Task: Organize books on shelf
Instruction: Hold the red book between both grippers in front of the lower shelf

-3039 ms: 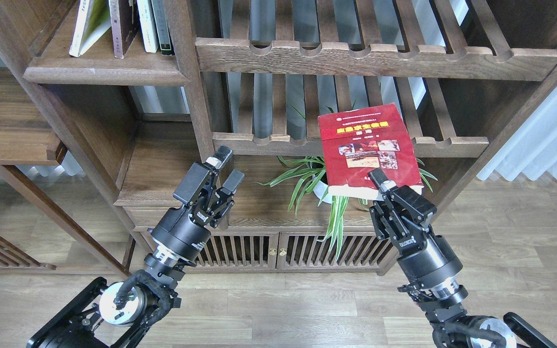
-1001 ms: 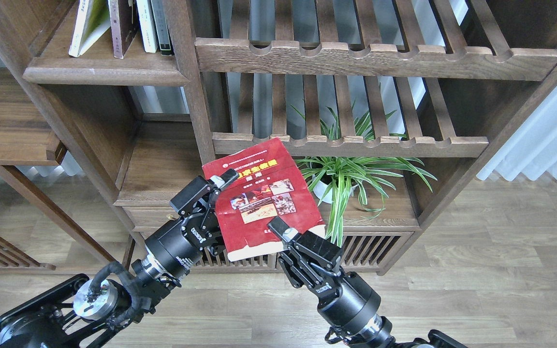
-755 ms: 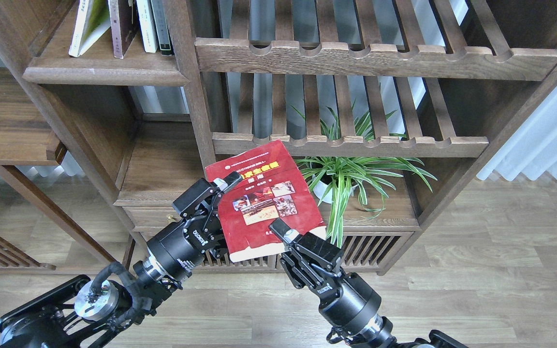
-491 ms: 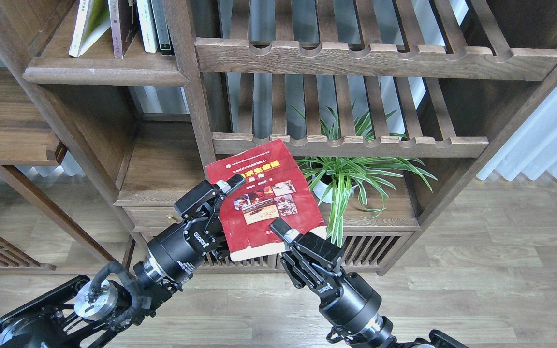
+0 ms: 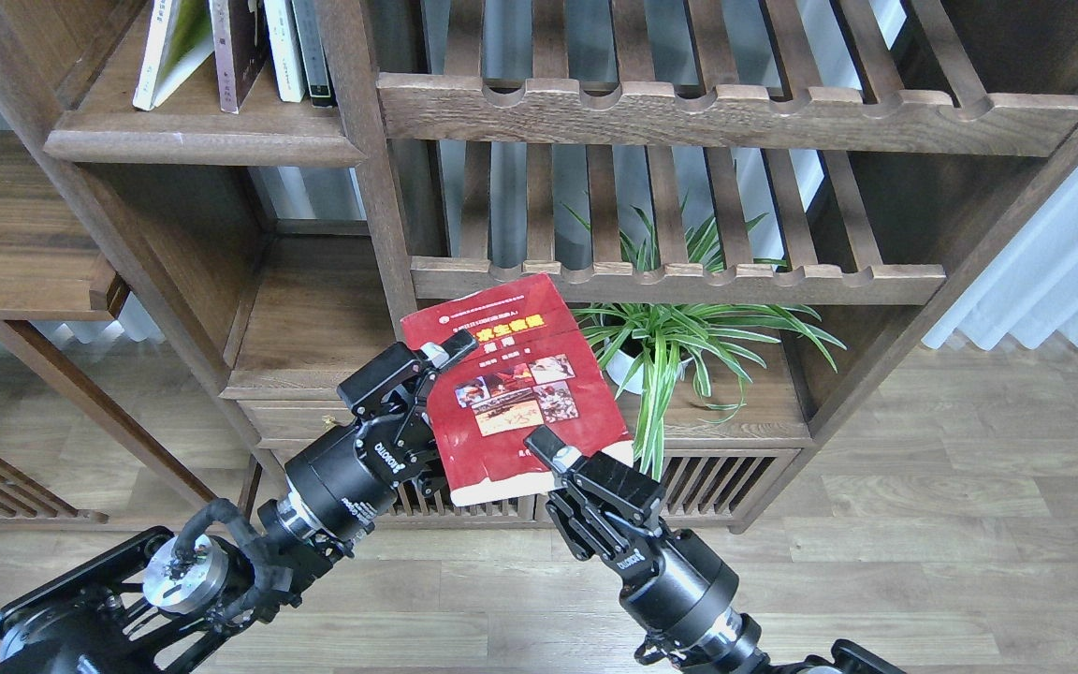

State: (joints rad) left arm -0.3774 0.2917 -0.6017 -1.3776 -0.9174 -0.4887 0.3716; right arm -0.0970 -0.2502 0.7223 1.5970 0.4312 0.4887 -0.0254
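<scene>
I see two slatted racks filling the right half of the bookcase, the upper rack (image 5: 726, 110) far above the lower rack (image 5: 679, 279), each with a notched front rail. Behind and under the lower one a spider plant (image 5: 689, 337) in a white pot (image 5: 628, 370) spreads striped leaves, some hanging over the ledge edge. Below it, near me, sit slatted cabinet doors (image 5: 689, 487) with small brass knobs. At far right hangs a pale curtain (image 5: 1054, 262). Wood-plank floor (image 5: 951, 524) covers the near ground. At far left a low wooden table (image 5: 15, 243) juts in.
</scene>
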